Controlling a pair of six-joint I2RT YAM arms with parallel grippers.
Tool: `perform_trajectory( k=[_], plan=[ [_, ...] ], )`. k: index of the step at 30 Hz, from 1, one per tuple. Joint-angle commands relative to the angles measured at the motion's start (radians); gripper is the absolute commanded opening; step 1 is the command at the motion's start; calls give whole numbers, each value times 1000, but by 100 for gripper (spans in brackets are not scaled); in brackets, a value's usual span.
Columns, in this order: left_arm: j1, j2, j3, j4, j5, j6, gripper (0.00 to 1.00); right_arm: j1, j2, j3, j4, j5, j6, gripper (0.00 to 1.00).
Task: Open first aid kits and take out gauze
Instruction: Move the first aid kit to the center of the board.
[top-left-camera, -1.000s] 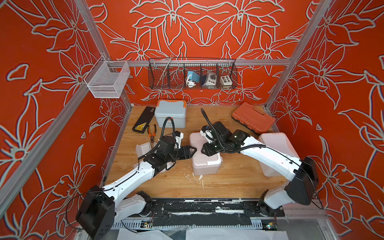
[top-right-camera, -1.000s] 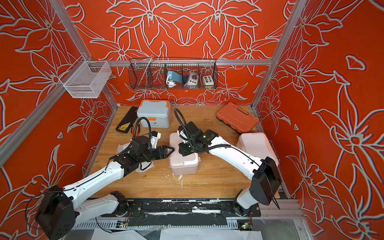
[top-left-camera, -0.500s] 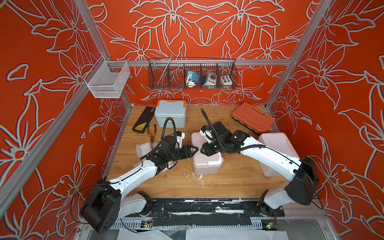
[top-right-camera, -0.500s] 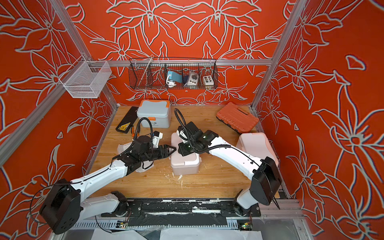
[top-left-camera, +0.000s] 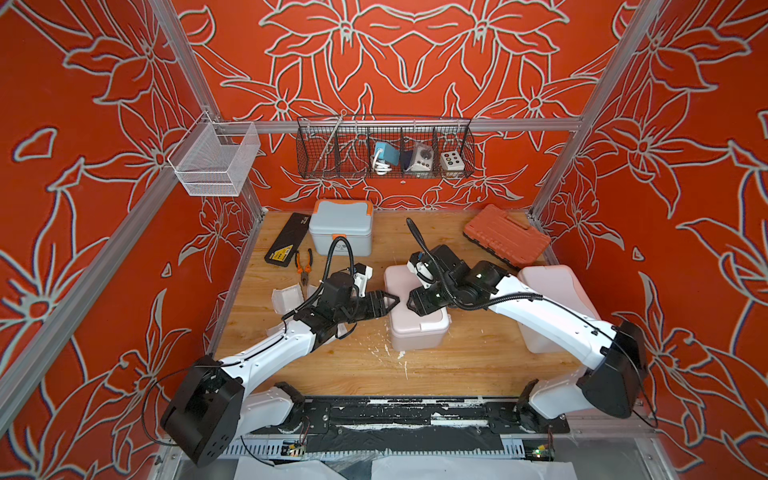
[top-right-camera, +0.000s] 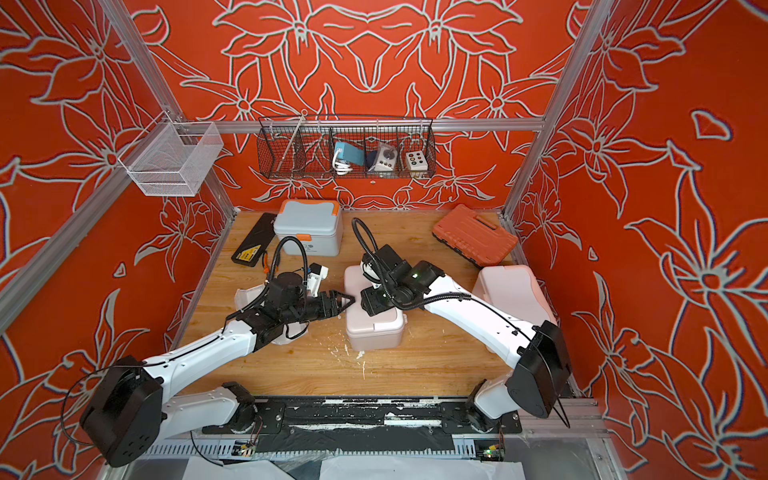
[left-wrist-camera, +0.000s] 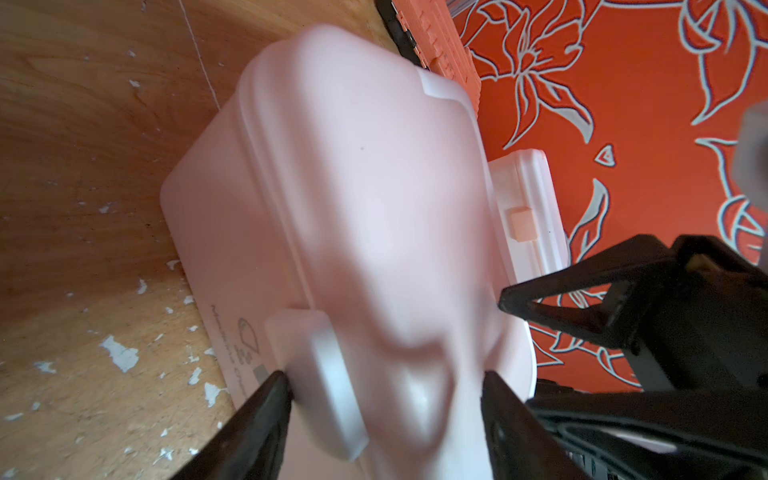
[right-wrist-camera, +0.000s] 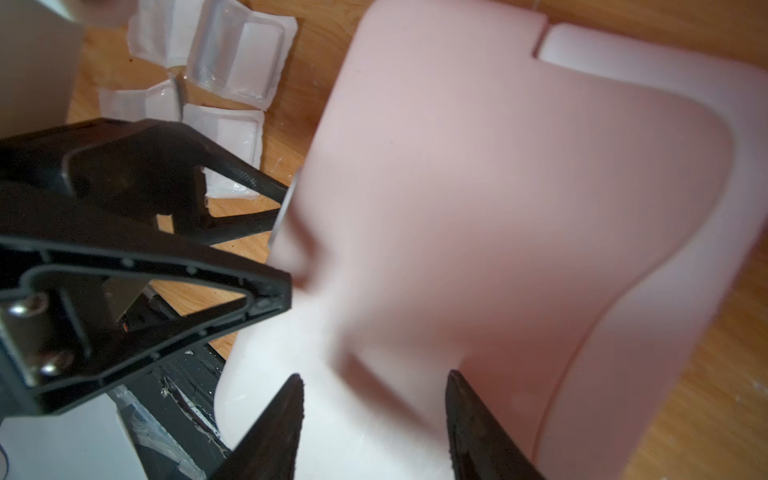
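Mid-table: pale pink kit, lid down on the box, front latch facing the left gripper. The left gripper lies level at the kit's left side, rolled so that one finger is above the other. In the left wrist view its fingers stand apart with the front edge of the lid and the latch tab between them, and the finger nearer the table touches the tab. That view is blurred at the contact, so I cannot tell whether the jaws squeeze the lid or only bracket it. The right gripper extends from the right and hangs over the left part of the lid, nose to nose with the left gripper and just apart from it. In the right wrist view its jaws are spread, tips over the smooth pink lid surface. The gauze is a few clear-wrapped white packets lying flat on the wooden table, left of the pink kit and just beside the left arm's wrist, some overlapping; the right wrist view shows the packets beyond the left gripper. The blue-grey kit with orange trim stands at the back of the table, lid down, well apart from both grippers. The white kit with a peach latch stands at the right edge, lid down, partly behind the right arm. The black case and pliers lie back left, and the orange tool case lies back right.
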Motion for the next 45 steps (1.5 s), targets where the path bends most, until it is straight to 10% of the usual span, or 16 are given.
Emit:
perform_trajectory(
  k=[1,12,20,30,45],
  plan=[
    [-44,33,14,73,23,-19,69,-8,-48,9,-109,79,-2,65],
    [-172,201,109,205,-18,-83,72,-78,-262,-69,-146,137,16,76],
    [-64,11,34,54,-131,-13,89,-54,-291,-83,-130,52,-10,76],
    [139,-382,16,-278,-336,134,93,178,-9,98,-76,96,-43,76],
    [226,-429,3,-310,-269,143,95,185,337,263,-211,413,173,83]
  ],
)
